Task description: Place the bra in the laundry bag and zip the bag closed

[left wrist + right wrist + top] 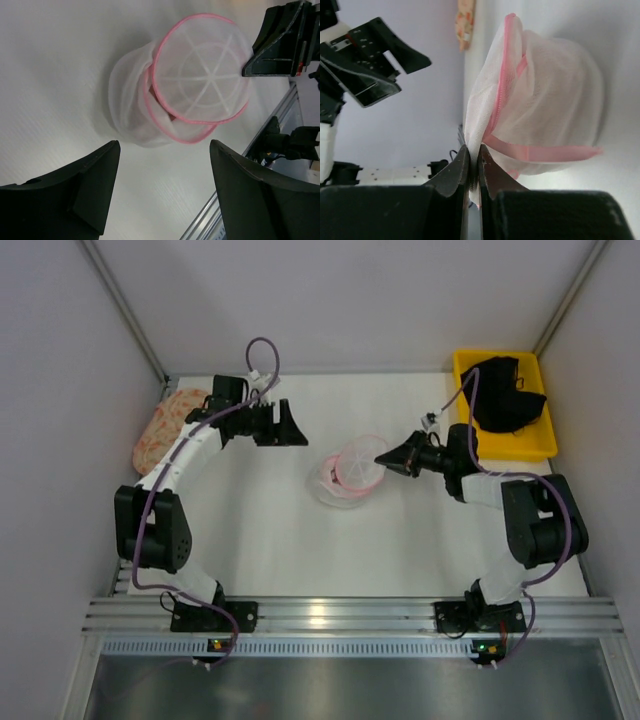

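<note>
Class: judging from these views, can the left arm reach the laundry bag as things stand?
Probably yes: the left tool is open and faces the laundry bag with nothing between them; the right tool pinches only its far edge.

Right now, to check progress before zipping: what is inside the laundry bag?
Pink fabric, likely the bra, shows inside the laundry bag at its open gap. The mesh blurs the rest, so its shape is hidden. The right gripper pinches the rim.
</note>
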Controlling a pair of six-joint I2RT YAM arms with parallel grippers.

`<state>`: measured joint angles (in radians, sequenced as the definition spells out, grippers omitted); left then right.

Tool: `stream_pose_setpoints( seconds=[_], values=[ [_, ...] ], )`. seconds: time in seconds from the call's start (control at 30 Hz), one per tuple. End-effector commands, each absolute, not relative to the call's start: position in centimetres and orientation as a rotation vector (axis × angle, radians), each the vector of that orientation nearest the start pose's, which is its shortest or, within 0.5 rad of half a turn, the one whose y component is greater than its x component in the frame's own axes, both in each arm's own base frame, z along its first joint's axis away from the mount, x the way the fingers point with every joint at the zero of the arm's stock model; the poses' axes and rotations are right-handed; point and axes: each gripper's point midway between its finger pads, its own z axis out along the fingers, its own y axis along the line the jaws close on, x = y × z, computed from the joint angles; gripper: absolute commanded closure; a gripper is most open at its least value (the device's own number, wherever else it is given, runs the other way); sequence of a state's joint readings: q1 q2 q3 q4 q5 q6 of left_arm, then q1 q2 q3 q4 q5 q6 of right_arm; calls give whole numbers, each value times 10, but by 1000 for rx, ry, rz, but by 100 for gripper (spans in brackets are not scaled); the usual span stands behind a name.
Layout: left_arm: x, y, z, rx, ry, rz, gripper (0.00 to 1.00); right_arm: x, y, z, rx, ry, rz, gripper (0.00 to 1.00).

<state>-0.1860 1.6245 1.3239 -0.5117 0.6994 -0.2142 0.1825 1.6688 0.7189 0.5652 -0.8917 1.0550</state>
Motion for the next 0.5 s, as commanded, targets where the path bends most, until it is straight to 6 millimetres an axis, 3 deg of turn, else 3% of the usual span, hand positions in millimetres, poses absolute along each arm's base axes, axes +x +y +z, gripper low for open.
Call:
stream_pose_setpoints(
  seconds=[0.0,0.1,0.23,0.47],
  values=[
    [369,-211,242,413,2176,-1233,22,337,236,211,179,1890,1755,100],
    [359,-223,252,384,2156,-1374,23,328,247,217,118,1869,1805,100],
    [353,-234,238,271,2209,-1498,24,331,251,225,107,1822,1883,100],
    [366,-241,196,64,2288,-1545,19,329,256,225,77,1833,1896,100]
  ],
)
